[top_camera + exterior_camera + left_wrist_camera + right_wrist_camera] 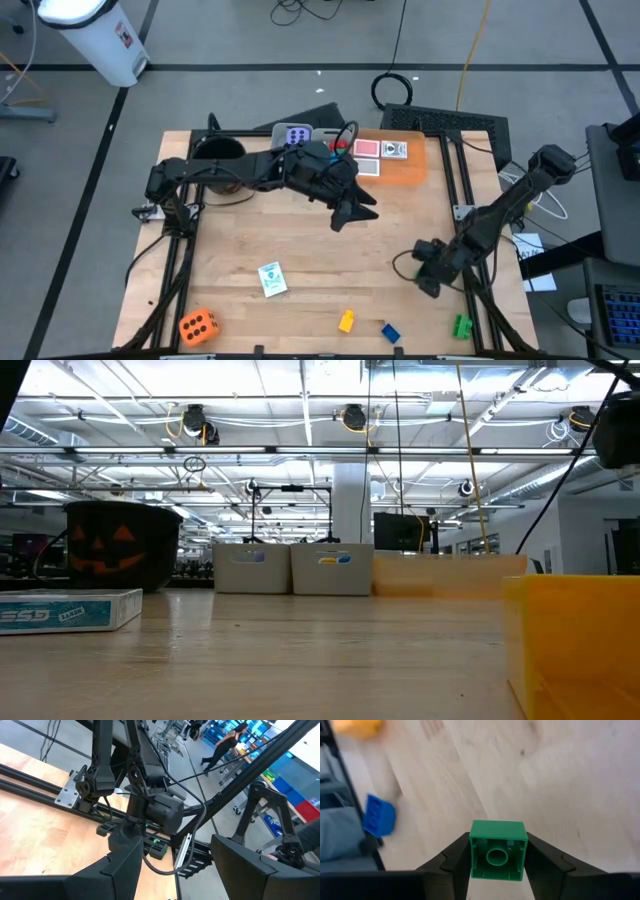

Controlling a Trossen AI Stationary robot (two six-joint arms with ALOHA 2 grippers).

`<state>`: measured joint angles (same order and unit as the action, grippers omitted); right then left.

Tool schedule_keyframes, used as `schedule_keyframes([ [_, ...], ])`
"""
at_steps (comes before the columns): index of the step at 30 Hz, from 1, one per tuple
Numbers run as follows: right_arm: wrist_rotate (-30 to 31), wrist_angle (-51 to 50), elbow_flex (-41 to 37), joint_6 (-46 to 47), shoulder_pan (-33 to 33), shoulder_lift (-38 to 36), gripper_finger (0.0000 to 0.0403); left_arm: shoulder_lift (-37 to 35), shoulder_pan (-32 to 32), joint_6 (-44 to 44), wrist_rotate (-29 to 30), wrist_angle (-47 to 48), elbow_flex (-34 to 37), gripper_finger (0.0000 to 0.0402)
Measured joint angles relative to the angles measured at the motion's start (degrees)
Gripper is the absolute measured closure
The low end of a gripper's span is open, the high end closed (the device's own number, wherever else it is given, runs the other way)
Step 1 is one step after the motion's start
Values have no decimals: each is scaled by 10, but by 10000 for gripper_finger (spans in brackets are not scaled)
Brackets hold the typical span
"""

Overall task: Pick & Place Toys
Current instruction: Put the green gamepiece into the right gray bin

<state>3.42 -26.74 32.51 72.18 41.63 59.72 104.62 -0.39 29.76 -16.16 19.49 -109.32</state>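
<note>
Overhead, a wooden table [300, 240] holds two dark robot arms. The left gripper [352, 212] hangs over the middle of the table with its two fingers spread apart and nothing between them. The right gripper [428, 283] sits low near the table's right side; its wrist camera shows its fingers [451, 860] clamped on either side of a green brick [498, 851], hollow underside facing the camera, above the bare wood.

Along the near edge of the table lie more toys. An orange die [198, 326] rests at the near left corner. A picture card [271, 278] lies a little farther in, between the die and the table's middle. A yellow brick [346, 321] and a blue brick [390, 332] sit near each other toward the right, and another green brick [462, 325] lies beside the right arm's frame rail.

At the far edge, a purple die [297, 136] sits in a grey bin [318, 133]. Just beside it, a flat orange tray [410, 165] carries several cards [367, 148]. A black pumpkin-face bucket [122, 544] stands at the far left corner.
</note>
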Motion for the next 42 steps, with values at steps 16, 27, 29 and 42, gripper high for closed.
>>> schedule_keyframes([
  [16, -5, 189, 1, -159, -238, -63, 257, -4, 46, -16, -73, 3, 0, 163],
  [27, -50, 376, 2, -190, -415, -64, 257, -24, 122, -72, -122, 23, 0, 163],
  [29, -56, 409, 2, -193, -447, -64, 258, -26, 138, -74, -128, 20, 0, 163],
  [42, -112, 602, 4, -220, -623, -64, 255, -19, 231, 37, -189, -3, 0, 163],
])
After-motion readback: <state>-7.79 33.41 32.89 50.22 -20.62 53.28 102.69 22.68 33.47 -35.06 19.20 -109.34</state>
